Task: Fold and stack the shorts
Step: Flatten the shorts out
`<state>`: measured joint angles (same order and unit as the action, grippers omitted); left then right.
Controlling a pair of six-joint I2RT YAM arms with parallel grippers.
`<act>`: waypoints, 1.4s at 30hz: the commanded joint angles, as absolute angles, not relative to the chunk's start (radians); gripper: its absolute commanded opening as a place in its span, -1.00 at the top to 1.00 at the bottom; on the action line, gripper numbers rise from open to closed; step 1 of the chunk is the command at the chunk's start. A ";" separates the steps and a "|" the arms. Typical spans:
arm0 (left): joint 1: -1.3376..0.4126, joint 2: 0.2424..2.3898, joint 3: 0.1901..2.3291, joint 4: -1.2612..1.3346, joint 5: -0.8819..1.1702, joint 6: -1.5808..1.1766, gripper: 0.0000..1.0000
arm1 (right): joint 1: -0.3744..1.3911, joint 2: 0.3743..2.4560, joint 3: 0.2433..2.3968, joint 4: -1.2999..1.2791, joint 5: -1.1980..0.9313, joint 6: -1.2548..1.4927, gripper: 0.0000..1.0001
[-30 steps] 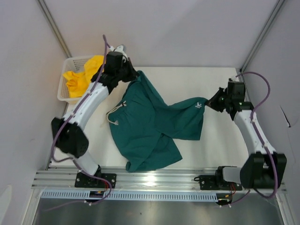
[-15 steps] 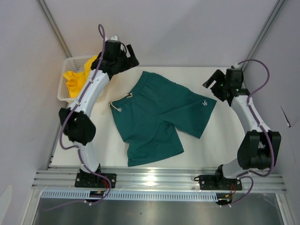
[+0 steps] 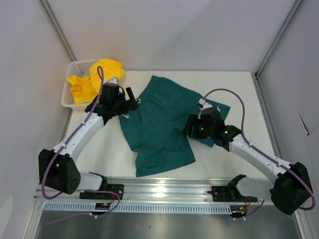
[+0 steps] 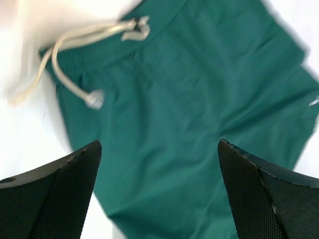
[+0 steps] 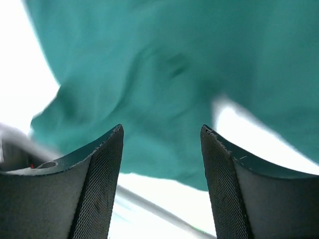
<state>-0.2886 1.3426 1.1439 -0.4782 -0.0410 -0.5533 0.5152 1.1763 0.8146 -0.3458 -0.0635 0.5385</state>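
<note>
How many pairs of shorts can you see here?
2. The dark green shorts lie spread flat on the white table, between the two arms. The yellow shorts sit bunched in the white mesh basket at the far left; more could be hidden beneath them.

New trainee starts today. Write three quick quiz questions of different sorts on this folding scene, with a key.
1. True or false: the green shorts lie spread flat on the table.
2. Where are the yellow shorts? A) folded on the green pair; B) bunched in and over the white basket; C) in the right gripper.
3. Fill in: the left gripper hovers by the waistband near the white ____, its jaws open and holding nothing.

Key: 1 true; 2 B; 3 drawstring.
</note>
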 commanded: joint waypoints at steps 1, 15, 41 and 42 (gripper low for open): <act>-0.267 1.289 1.063 -0.407 -0.048 -0.561 -0.98 | 0.696 1.128 0.810 -0.322 0.015 0.520 -0.29; -0.132 1.322 0.776 -0.117 0.040 -0.621 -0.80 | 1.376 1.441 0.902 -0.301 0.299 0.571 -0.01; -0.011 1.549 0.735 0.075 0.199 -0.637 -0.39 | 1.508 1.914 1.279 -0.241 0.465 0.580 -0.13; -0.008 1.548 0.736 0.075 0.201 -0.637 -0.38 | 1.505 1.931 1.282 -0.238 0.472 0.583 -0.13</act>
